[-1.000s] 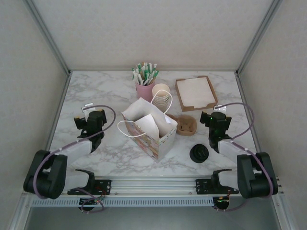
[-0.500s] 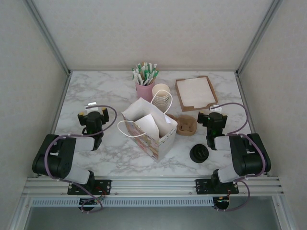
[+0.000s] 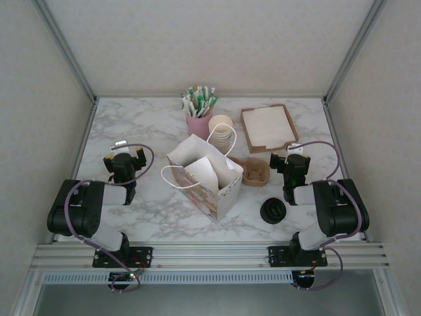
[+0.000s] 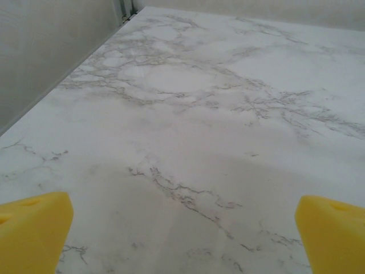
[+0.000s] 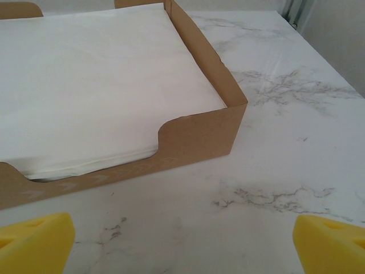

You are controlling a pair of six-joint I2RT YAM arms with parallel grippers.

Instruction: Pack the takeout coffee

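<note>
Beside the open bag point(image 3: 220, 197), our left gripper point(image 4: 182, 228) and right gripper point(image 5: 182, 234) gape empty; whether coffee's packed, we cannot tell.

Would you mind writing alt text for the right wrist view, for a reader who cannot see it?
A brown cardboard tray filled with white napkins sits on a marble table, seen close up. The right claw is open, its yellow fingertips at the bottom corners, holding nothing.

Marble table point(image 3: 141, 128) w/ paper bag point(image 3: 209, 186), pink holder point(image 3: 197, 125), cup stack point(image 3: 222, 133), napkin tray point(image 3: 244, 130), cardboard carrier point(image 3: 255, 172), black lids point(image 3: 273, 211).
</note>
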